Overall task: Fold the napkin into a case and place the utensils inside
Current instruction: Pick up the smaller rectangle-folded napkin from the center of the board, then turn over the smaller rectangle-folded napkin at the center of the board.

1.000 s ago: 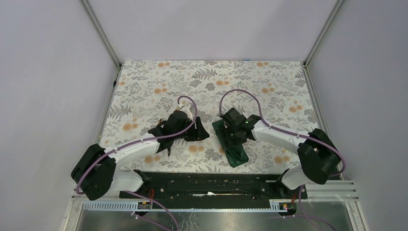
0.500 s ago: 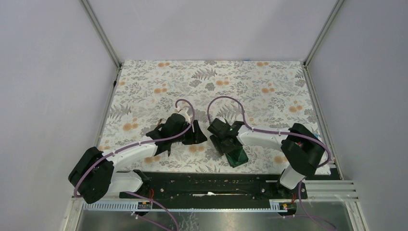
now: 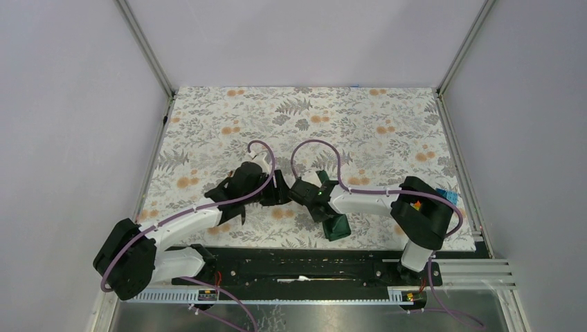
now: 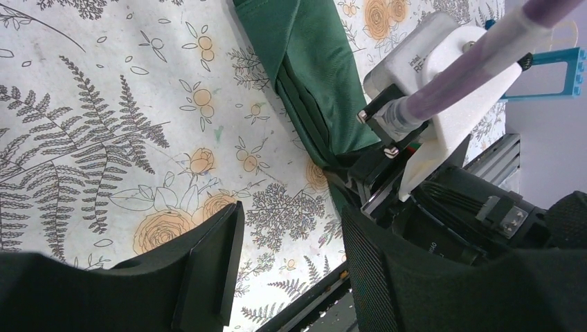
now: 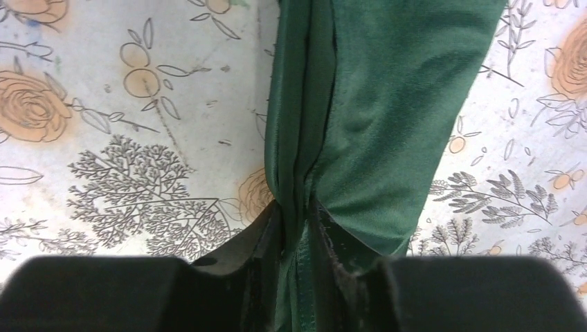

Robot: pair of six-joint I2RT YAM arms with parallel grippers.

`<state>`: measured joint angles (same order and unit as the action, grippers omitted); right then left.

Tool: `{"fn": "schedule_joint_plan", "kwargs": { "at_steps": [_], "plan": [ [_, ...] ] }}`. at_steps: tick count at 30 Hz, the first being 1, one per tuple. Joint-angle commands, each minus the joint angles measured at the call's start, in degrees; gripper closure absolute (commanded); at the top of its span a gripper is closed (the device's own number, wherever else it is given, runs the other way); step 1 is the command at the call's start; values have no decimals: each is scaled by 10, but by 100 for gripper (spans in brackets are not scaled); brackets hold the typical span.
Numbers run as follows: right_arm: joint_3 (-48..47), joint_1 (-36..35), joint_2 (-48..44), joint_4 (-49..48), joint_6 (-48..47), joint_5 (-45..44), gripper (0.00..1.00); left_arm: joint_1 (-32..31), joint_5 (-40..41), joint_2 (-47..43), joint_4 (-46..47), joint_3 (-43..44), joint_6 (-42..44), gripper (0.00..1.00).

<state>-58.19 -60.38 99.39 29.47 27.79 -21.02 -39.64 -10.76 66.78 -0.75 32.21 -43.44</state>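
Observation:
The dark green napkin (image 5: 387,90) lies folded as a narrow long case on the floral tablecloth; the top view shows its near end (image 3: 337,225). My right gripper (image 5: 297,218) is shut on the folded edge of the case, bunching the cloth between its jaws; in the top view it is at the centre (image 3: 306,193). My left gripper (image 4: 291,213) is open and empty, just left of the right gripper (image 3: 270,194), over bare tablecloth. The case also shows in the left wrist view (image 4: 315,76). The spoon and the knife are hidden or out of view.
Small bright toy blocks (image 3: 448,196) lie at the right edge of the tablecloth (image 3: 228,117), behind the right arm; a blue one shows in the left wrist view (image 4: 547,69). Grey walls enclose the table. A black rail (image 3: 304,266) runs along the near edge.
My right arm has come down and closed its jaws on the green cloth. My left gripper has shifted slightly left and stays open.

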Motion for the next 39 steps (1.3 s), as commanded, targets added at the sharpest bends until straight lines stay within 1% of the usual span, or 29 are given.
{"fn": "schedule_joint_plan", "kwargs": {
  "at_steps": [1, 6, 10, 14, 16, 18, 20, 24, 25, 27, 28, 30, 31, 33, 36, 38, 39],
  "plan": [
    [18, -4, 10, -7, 24, -55, 79, 6, 0, -15, 9, -6, 5, 41],
    [9, -4, -11, -15, 13, -60, 100, 9, 7, -21, -1, -6, 4, 41],
    [-15, -4, -41, -43, -8, 7, 100, 13, 47, -56, -30, -6, -2, 41],
    [-38, -4, -85, -94, -5, 146, 100, 18, 121, -121, -79, -6, -11, 39],
    [-48, -4, -95, -124, 11, 198, 100, 19, 157, -158, -104, -5, -16, 38],
    [-51, 11, -96, -154, 48, 263, 100, 20, 194, -194, -130, -2, -21, 38],
    [-16, 44, -96, -240, 97, 351, 100, 20, 217, -228, -149, 1, -23, 38],
    [92, 111, -74, -507, 234, 515, 100, 20, 236, -265, -168, 9, -24, 38],
    [112, 122, -63, -561, 256, 537, 100, 20, 234, -265, -169, 13, -23, 37],
    [137, 142, -28, -632, 283, 570, 100, 21, 226, -254, -169, 18, -23, 38],
    [152, 155, -9, -684, 305, 600, 100, 20, 220, -247, -168, 20, -22, 38],
    [193, 187, 20, -798, 360, 632, 100, 20, 207, -231, -160, 23, -22, 38],
    [206, 202, 28, -826, 369, 643, 100, 21, 199, -225, -155, 23, -22, 38],
    [226, 235, 29, -835, 362, 651, 100, 21, 182, -213, -141, 21, -22, 38],
    [237, 271, 26, -801, 324, 665, 100, 20, 153, -193, -107, 16, -18, 38],
    [238, 292, 28, -770, 294, 677, 100, 21, 115, -172, -75, 13, -14, 37],
    [232, 301, 30, -732, 274, 682, 95, 21, 90, -159, -58, 12, -14, 36]
  ]
}}
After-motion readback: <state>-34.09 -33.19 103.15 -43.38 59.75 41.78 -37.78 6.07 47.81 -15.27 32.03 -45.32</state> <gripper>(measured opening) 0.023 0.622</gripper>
